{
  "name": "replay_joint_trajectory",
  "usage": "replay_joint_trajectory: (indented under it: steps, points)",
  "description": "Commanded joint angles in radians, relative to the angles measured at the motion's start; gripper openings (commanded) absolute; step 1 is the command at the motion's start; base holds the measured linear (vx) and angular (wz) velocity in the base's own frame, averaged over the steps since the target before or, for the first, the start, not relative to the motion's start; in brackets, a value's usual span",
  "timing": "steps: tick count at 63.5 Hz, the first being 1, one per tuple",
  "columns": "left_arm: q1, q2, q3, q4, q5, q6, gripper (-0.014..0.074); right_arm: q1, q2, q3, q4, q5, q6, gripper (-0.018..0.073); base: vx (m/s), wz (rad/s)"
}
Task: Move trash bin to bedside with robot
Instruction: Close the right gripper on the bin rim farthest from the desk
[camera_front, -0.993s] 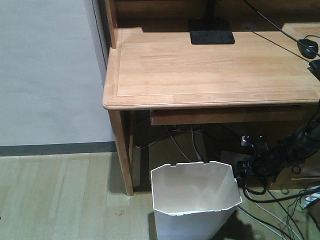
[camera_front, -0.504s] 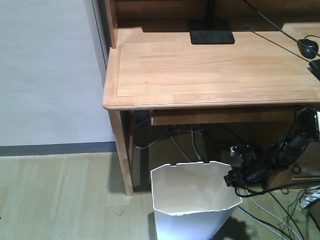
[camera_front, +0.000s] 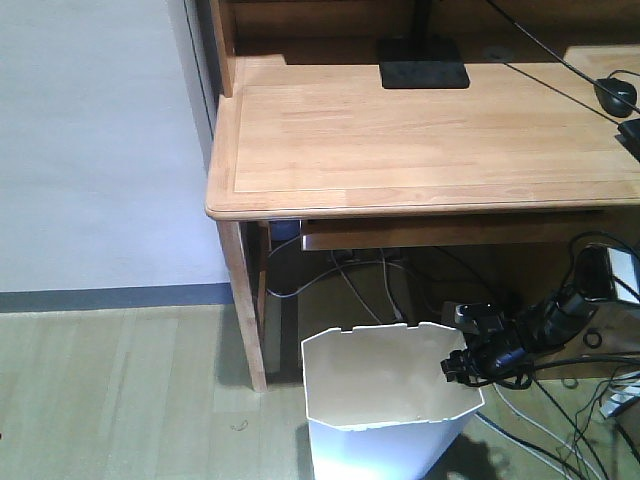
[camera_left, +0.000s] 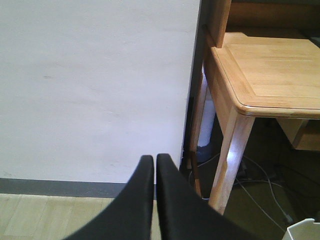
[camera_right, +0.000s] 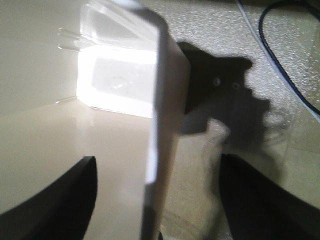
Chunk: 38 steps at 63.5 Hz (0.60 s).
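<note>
The trash bin (camera_front: 385, 390) stands upright on the floor just in front of the counter (camera_front: 420, 130), below its front edge. Its long axis is vertical and its open mouth faces up. It is thin white plastic, glossy cream inside, with a faceted rim, narrowing downwards. The right hand (camera_front: 452, 366) straddles the bin's wall with its fingers apart, one inside and one outside. The left hand (camera_left: 154, 159) holds its smooth black fingers pressed together, empty, beside the counter's corner.
</note>
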Motion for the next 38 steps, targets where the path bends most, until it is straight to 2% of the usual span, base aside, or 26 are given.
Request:
replay_joint_trajectory:
  steps: [1,9,20,28,38]
  points:
    - [-0.003,-0.014,0.003,-0.002,-0.066,-0.004,-0.0006,-0.003,-0.043,-0.031,-0.035,0.053,0.033,0.0426,0.00,0.00]
    - [-0.003,-0.014,0.003,-0.002,-0.066,-0.004,-0.0006,-0.003,-0.020,-0.072,-0.110,0.104,0.116,0.0288,0.00,0.00]
    - [-0.003,-0.014,0.003,-0.002,-0.066,-0.004,-0.0006,-0.003,-0.005,-0.132,-0.263,0.169,0.284,-0.0014,0.00,0.00]
    - [-0.003,-0.014,0.003,-0.002,-0.066,-0.004,-0.0006,-0.005,-0.005,-0.169,-0.317,0.192,0.399,-0.0012,0.00,0.00]
    - [-0.003,-0.014,0.003,-0.002,-0.066,-0.004,-0.0006,-0.012,-0.010,-0.182,-0.315,0.259,0.388,-0.0009,0.00,0.00]
